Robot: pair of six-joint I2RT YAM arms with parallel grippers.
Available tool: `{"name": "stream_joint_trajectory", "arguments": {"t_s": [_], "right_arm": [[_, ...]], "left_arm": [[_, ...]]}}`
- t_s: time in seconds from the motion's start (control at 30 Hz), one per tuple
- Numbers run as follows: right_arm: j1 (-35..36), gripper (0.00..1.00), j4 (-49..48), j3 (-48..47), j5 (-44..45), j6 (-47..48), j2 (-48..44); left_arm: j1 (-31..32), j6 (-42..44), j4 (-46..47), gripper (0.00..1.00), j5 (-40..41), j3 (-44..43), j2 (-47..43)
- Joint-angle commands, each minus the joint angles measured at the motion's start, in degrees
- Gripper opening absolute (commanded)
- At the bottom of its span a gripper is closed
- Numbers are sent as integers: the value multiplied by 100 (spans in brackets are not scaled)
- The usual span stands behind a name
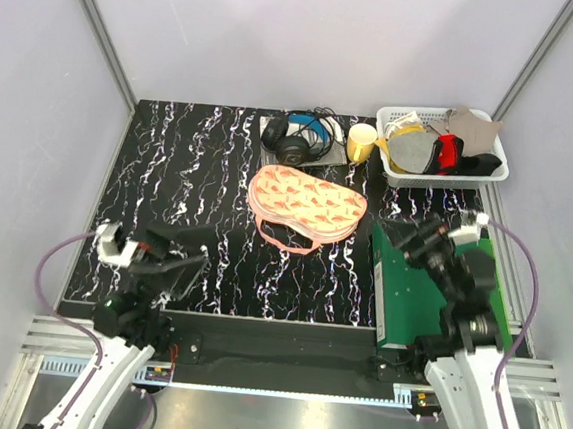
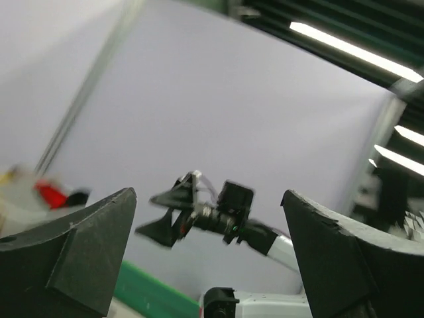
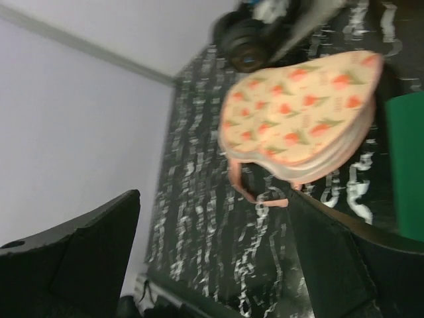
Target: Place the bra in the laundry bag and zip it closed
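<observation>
The bra [image 1: 448,153] lies in the white basket [image 1: 491,175] at the far right corner of the desk [image 1: 170,164], its red padding showing among grey and beige cloths. The laundry bag [image 1: 307,204] rests flat mid-desk, just in front of the headphones [image 1: 295,137] and yellow mug [image 1: 361,141], with its pink loop towards the arms. Both arms are held high near their bases. The right pincer [image 1: 395,234] hovers over the green mat [image 1: 431,287] with its jaws spread wide and nothing between them. The left pincer [image 1: 195,250] is likewise agape and empty.

The step in hand looks to be fetching the bra, and the right arm is the nearer one. It should come down on the red padding itself, not on a thin strap or a neighbouring cloth, and lift straight up so nothing else trails out of the basket. Whether the bag's zip is already open is hard to judge from the blurred right wrist view. If it is shut, the left pincer should pin the bag while the zip is drawn
</observation>
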State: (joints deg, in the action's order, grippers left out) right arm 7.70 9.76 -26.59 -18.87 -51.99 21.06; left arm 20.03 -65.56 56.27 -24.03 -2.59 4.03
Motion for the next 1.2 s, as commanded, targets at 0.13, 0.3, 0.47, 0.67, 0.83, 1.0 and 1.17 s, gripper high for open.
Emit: {"name": "stream_joint_trajectory", "arguments": {"t_s": [0.13,0.3,0.47,0.67,0.83,1.0,1.17], "right_arm": [[38,100,4,-1409,982,1709,3165],[546,100,-343,-2655,1763,2743,5248],[1136,100,-923,-3580,2019,4052,7109],[2155,95,-1187,-4863,2248,5441,8615],[2762,76,-1669,-4689,1642,6209,8968],[3219,72,-1846,-4346,1799,6517,9240],[3290,54,-1626,-4416,2255,6640,9706]], "left_arm": [[-8,228,-3867,99,873,-760,265],[-8,-140,-5493,99,1076,-1094,54],[-17,-1627,-6559,99,955,-650,28],[1,-1285,-6022,99,224,-540,230],[-8,-75,-7163,99,820,-1392,124],[9,790,-8237,99,1488,-2201,151],[36,984,-8325,98,1577,-2334,115]]}}
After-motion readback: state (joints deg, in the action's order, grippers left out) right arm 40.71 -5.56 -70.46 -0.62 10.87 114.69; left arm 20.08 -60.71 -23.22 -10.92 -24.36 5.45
